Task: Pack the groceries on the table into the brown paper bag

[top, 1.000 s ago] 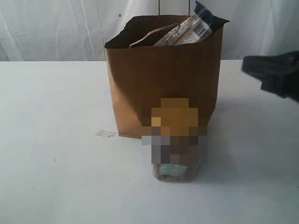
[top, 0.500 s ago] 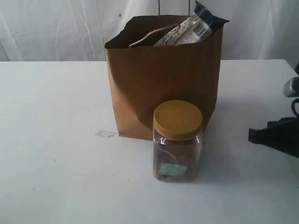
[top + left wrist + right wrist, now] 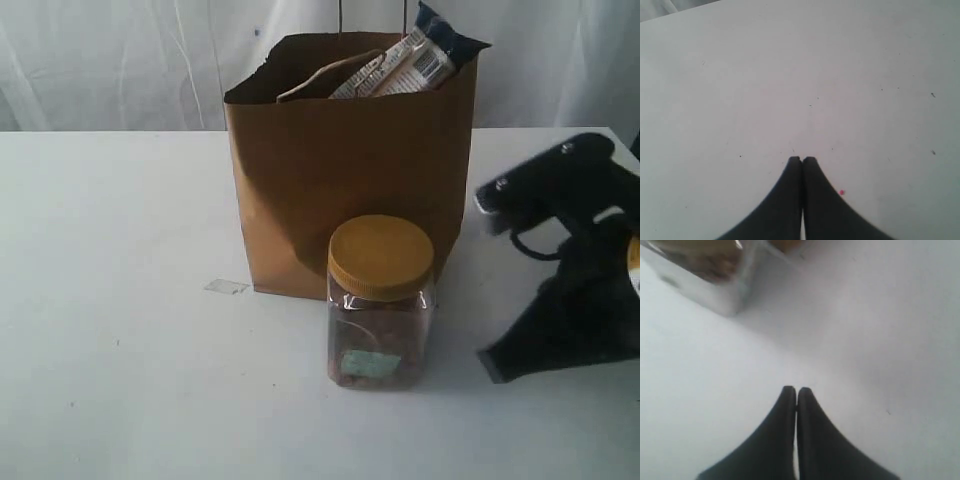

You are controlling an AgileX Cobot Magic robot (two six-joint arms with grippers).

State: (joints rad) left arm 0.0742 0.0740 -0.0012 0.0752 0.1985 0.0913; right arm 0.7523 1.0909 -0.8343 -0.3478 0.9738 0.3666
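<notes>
The brown paper bag [image 3: 340, 180] stands upright at the middle of the white table [image 3: 120, 350]. A dark-blue pasta packet [image 3: 425, 55] sticks out of its top right corner. Just in front of the bag stands the yellow-lidded clear jar [image 3: 380, 300], whose lower corner also shows in the right wrist view [image 3: 705, 270]. My right gripper [image 3: 492, 362] is shut and empty, well above the table a short way right of the jar; the right wrist view shows it [image 3: 796, 389] with the jaws pressed together. My left gripper [image 3: 802, 159] is shut and empty over bare tabletop, and is out of the exterior view.
A small clear scrap [image 3: 226, 287] lies on the table left of the bag's base. A white curtain [image 3: 100, 60] hangs behind the table. A tiny pink speck [image 3: 842, 192] lies beside the left gripper's fingers.
The right arm came down from the upper right edge and moved left toward the jar. Bag and jar have not moved.
</notes>
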